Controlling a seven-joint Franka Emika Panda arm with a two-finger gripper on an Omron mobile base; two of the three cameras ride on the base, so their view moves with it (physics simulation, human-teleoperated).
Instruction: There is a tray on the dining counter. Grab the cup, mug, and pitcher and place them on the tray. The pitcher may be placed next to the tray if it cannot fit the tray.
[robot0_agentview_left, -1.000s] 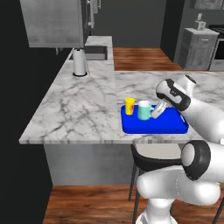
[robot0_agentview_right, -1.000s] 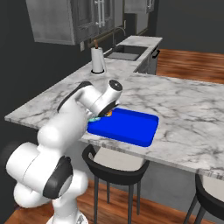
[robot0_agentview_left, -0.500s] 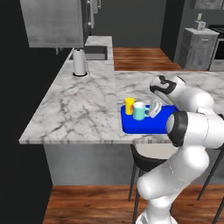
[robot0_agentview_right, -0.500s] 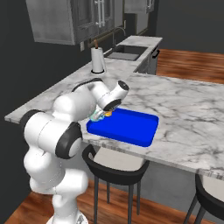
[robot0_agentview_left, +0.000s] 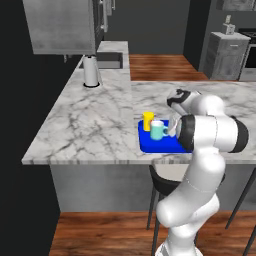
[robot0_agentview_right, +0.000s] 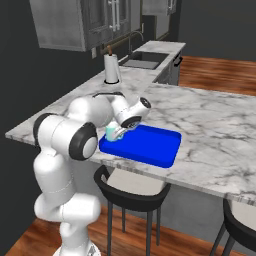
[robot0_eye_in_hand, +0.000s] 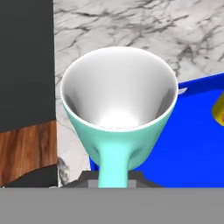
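Note:
The teal mug (robot0_agentview_left: 159, 130) is at the left end of the blue tray (robot0_agentview_left: 150, 144) on the dining counter (robot0_agentview_left: 90, 125), just right of the yellow cup (robot0_agentview_left: 147, 121). My gripper (robot0_agentview_left: 172, 128) is shut on the mug's handle. In the hand view I look into the mug's (robot0_eye_in_hand: 118, 100) white inside, its handle between my gripper's (robot0_eye_in_hand: 113, 178) fingers, the tray (robot0_eye_in_hand: 192, 144) beneath and the cup (robot0_eye_in_hand: 218, 109) at the right edge. From the right, the mug (robot0_agentview_right: 111, 134) and gripper (robot0_agentview_right: 120, 132) sit at the tray's (robot0_agentview_right: 150, 146) near-left corner. The pitcher is out of view.
A paper towel roll (robot0_agentview_left: 90, 71) stands at the counter's far end beside a sink (robot0_agentview_right: 142, 62). Dark stools (robot0_agentview_right: 135, 190) sit under the counter's front edge. Bare marble (robot0_agentview_right: 220, 125) stretches right of the tray.
The arm's elbow has swung up and leftward in front of the tray. The mug, still gripped, has shifted a little left and down over the tray's left end.

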